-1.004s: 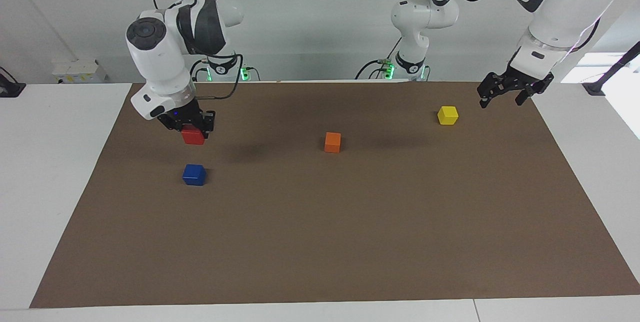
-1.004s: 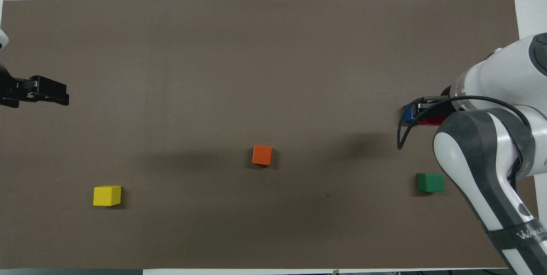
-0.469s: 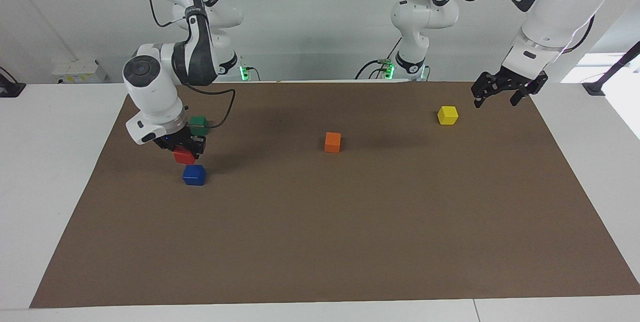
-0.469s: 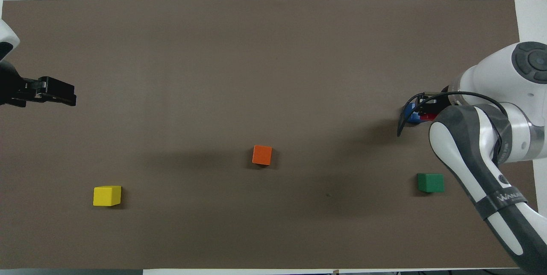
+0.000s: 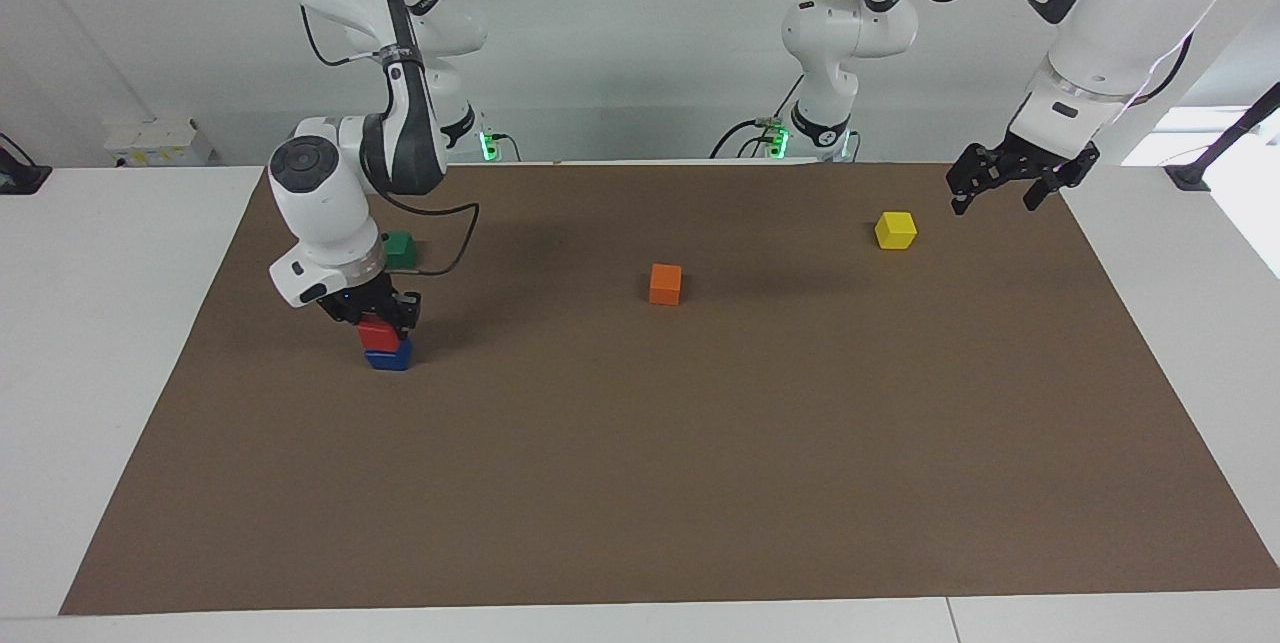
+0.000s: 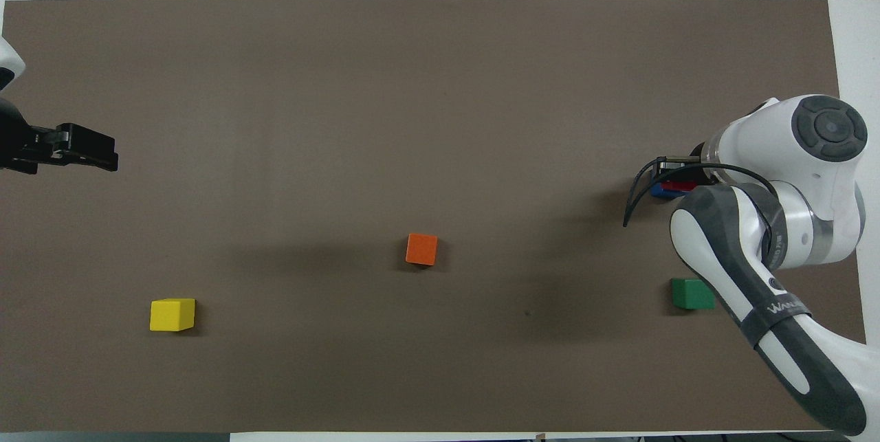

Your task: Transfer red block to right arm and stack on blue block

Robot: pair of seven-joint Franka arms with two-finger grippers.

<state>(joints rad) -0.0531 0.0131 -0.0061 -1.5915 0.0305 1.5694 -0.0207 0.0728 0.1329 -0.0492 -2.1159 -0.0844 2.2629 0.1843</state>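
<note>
The red block sits directly on the blue block at the right arm's end of the brown mat. My right gripper is shut on the red block from above. In the overhead view only slivers of the red block and blue block show beside the right arm's wrist. My left gripper is open and empty, up in the air over the mat's edge at the left arm's end, beside the yellow cube; it also shows in the overhead view.
A green cube lies nearer to the robots than the stack, partly covered by the right arm. An orange cube lies mid-mat. A yellow cube lies toward the left arm's end. The brown mat covers the white table.
My right gripper carried the red block down and away from the robots onto the blue block. The green cube came into sight. The left gripper barely shifted.
</note>
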